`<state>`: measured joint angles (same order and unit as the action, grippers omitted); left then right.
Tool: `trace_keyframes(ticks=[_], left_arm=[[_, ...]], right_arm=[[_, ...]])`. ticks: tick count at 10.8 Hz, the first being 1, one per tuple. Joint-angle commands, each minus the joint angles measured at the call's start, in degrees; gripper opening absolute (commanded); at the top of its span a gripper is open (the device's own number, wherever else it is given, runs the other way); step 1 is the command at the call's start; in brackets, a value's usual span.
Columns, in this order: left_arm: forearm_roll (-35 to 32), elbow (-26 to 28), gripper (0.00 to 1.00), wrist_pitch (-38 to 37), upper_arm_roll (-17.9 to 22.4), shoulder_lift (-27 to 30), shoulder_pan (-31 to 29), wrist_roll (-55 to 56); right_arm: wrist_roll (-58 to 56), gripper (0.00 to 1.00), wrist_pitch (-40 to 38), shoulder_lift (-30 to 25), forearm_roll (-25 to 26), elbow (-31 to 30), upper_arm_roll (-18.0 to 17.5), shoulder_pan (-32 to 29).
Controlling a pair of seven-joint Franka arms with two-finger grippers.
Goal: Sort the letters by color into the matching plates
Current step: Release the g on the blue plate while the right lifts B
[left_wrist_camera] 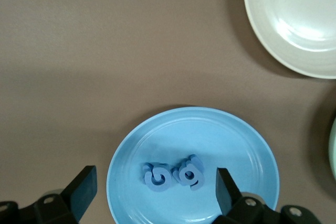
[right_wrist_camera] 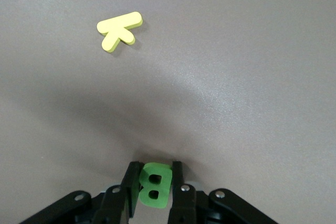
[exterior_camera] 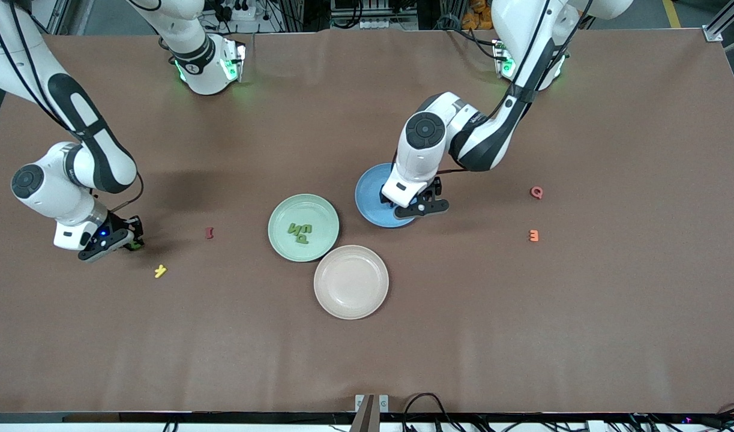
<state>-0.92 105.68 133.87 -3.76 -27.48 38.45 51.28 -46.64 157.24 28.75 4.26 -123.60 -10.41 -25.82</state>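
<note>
My right gripper (right_wrist_camera: 154,179) is shut on a green letter B (right_wrist_camera: 155,184), held upright between its fingers just above the bare table at the right arm's end (exterior_camera: 132,239). The mint green plate (exterior_camera: 282,211) lies mid-table with green letters (exterior_camera: 299,231) in it. Beside it, farther from the front camera, the blue plate (exterior_camera: 370,191) is partly hidden under my left gripper (exterior_camera: 424,207). In the left wrist view that gripper (left_wrist_camera: 156,190) hangs open over the blue plate (left_wrist_camera: 194,129), its fingers wide apart on either side of two small overlapping piles of blue letters (left_wrist_camera: 157,177).
A beige plate (exterior_camera: 351,281) lies nearer the front camera, touching the green one. A yellow letter (exterior_camera: 160,271) and a red letter (exterior_camera: 209,233) lie near the right gripper. A pink letter (exterior_camera: 536,192) and an orange letter (exterior_camera: 533,236) lie toward the left arm's end.
</note>
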Motion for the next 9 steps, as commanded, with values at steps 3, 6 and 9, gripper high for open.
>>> trace_keyframes(ticks=[3,6,9], left_arm=[[-1.6,-0.7,1.00,-3.2,-3.9,2.7,-6.3,-0.7],[-1.6,-0.8,1.00,-3.9,-6.1,3.9,-11.1,-4.4],[-1.7,-0.9,1.00,-6.9,-8.3,5.9,-16.5,-10.5]], right_arm=[[3.7,0.27,-0.4,0.8,-3.1,1.5,-0.9,0.4],[10.2,0.27,-5.7,-0.9,-3.1,2.4,-0.7,2.4],[16.3,0.27,-8.3,-2.1,-3.1,2.7,-0.7,4.0]])
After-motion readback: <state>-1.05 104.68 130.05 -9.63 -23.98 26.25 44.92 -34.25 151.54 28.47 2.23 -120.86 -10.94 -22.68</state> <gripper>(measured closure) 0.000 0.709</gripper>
